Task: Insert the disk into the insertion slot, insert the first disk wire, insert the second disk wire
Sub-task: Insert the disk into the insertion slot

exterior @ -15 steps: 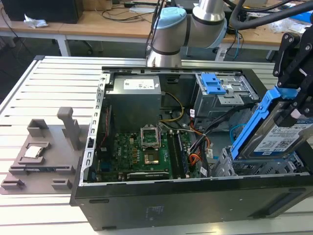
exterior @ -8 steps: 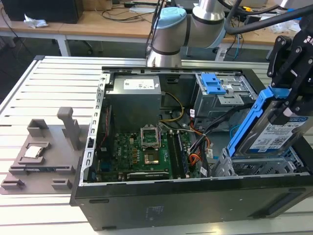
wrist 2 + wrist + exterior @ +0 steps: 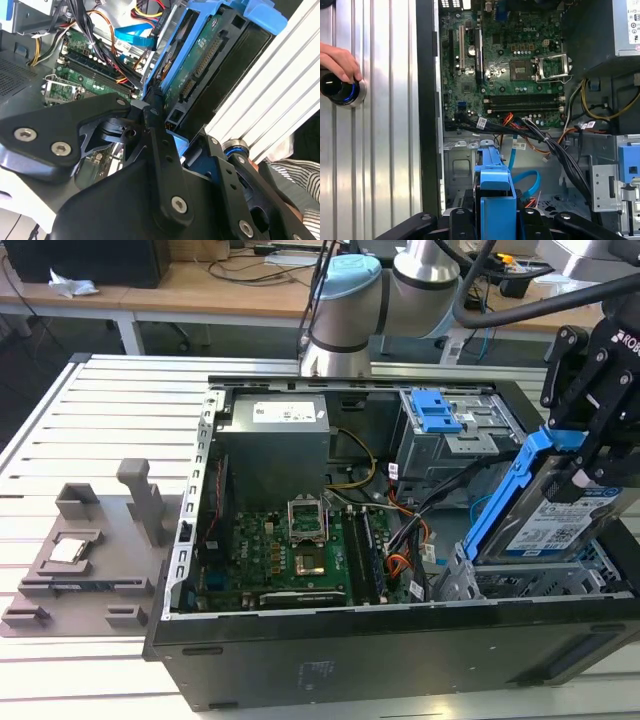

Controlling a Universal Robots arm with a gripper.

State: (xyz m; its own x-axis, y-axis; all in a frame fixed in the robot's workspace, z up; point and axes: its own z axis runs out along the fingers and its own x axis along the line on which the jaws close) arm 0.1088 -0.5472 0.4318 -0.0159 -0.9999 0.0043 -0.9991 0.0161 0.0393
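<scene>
The disk [image 3: 556, 523], silver with a white label in a bright blue carrier, hangs tilted on edge at the exterior view's right. My gripper [image 3: 585, 462] is shut on its upper end. The disk sits just above the insertion slot [image 3: 512, 582], a low grey perforated cage in the case's near right corner; whether they touch is unclear. In the second wrist view the disk's green circuit-board underside [image 3: 199, 67] faces the camera, and black fingers [image 3: 156, 131] clamp the carrier. In the first wrist view the carrier's blue edge [image 3: 495, 192] stands between the fingers [image 3: 461, 220], over grey cage metal [image 3: 458, 161].
A taller grey cage with a blue ribbed latch [image 3: 440, 412] stands behind the slot. Black, orange and blue cables [image 3: 526, 176] run from the motherboard [image 3: 290, 555] past the cage. A hand [image 3: 337, 60] rests on a black knob [image 3: 340, 91] on the slatted table. A grey fixture [image 3: 95, 550] lies left of the case.
</scene>
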